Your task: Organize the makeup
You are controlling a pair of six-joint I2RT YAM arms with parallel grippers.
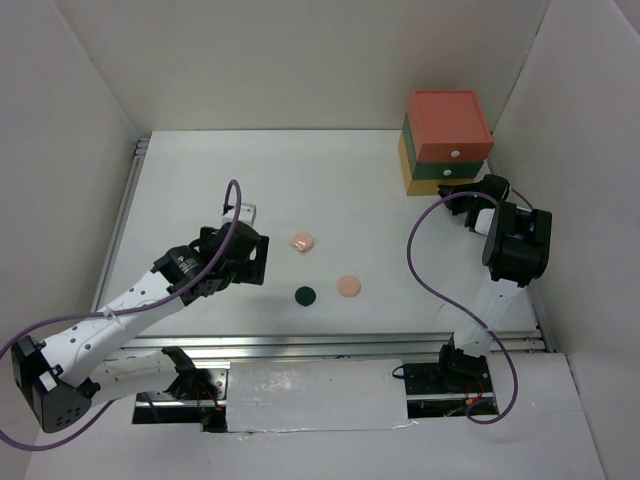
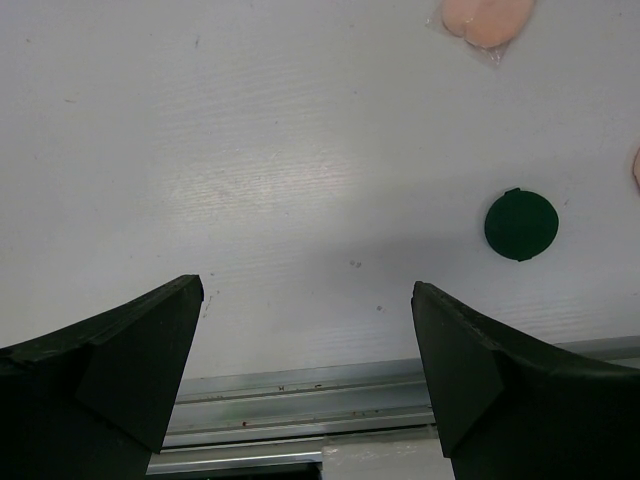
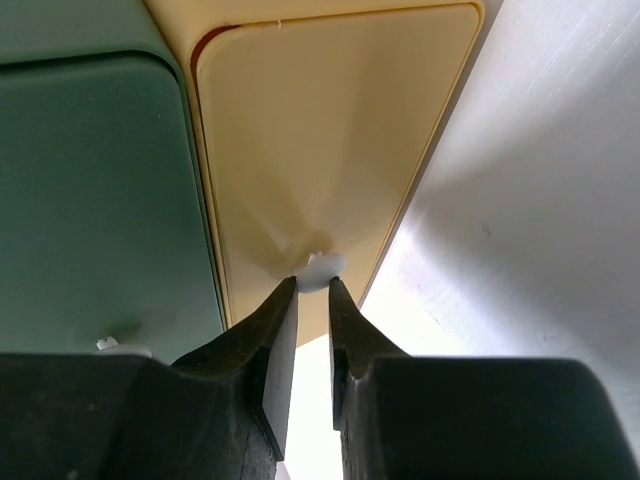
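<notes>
Lying apart mid-table in the top view are three round compacts: pink compact [image 1: 302,242], dark-green compact [image 1: 305,295] and peach compact [image 1: 348,286]; the drawer box [image 1: 445,140] stands far right.

Left wrist: the left gripper [image 2: 307,288] gapes wide over bare table, holding nothing, the dark-green compact to its right.

Right wrist: the right gripper [image 3: 312,288] is nearly closed, its tips flanking the yellow drawer's [image 3: 320,130] white knob [image 3: 322,266]; whether it clamps the knob cannot be told.
</notes>
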